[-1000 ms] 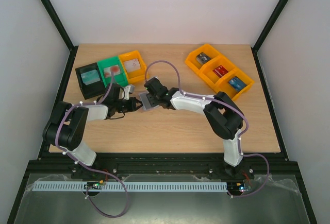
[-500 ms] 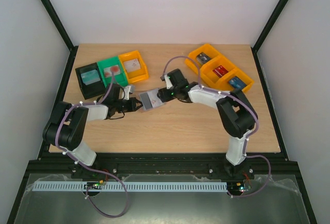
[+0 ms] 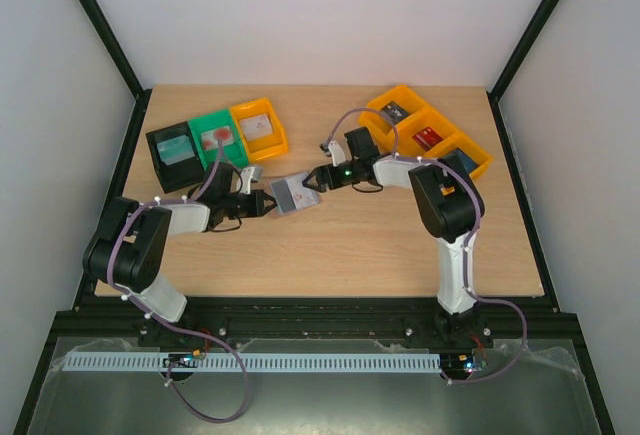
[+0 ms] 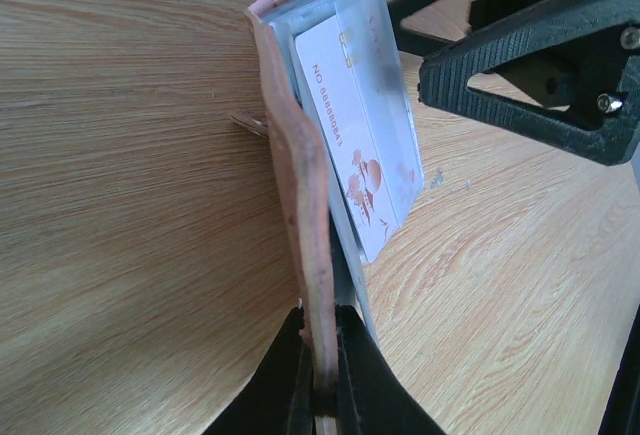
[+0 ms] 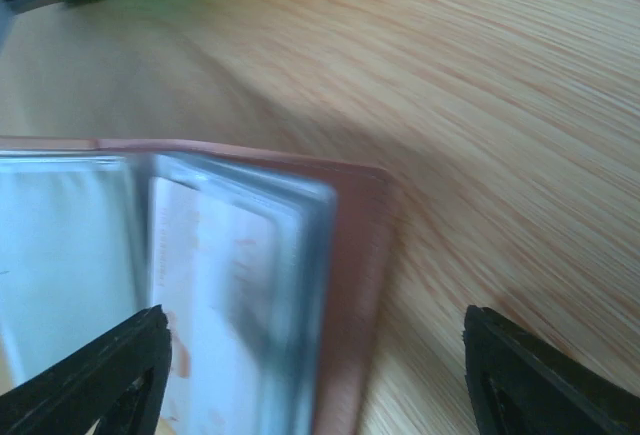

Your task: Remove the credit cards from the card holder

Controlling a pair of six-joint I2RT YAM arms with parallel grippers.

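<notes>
The card holder (image 3: 292, 195) has a tan leather-like cover and clear plastic sleeves, and is held at the centre-left of the wood-grain table (image 3: 350, 245). A flat white card (image 4: 360, 145) with red print sits in a sleeve. The left gripper (image 4: 322, 380), its arm low and reaching forward, pinches the cover's edge. The right gripper (image 5: 315, 355), its arm stretched leftward, stands wide apart astride the holder's free edge.
</notes>
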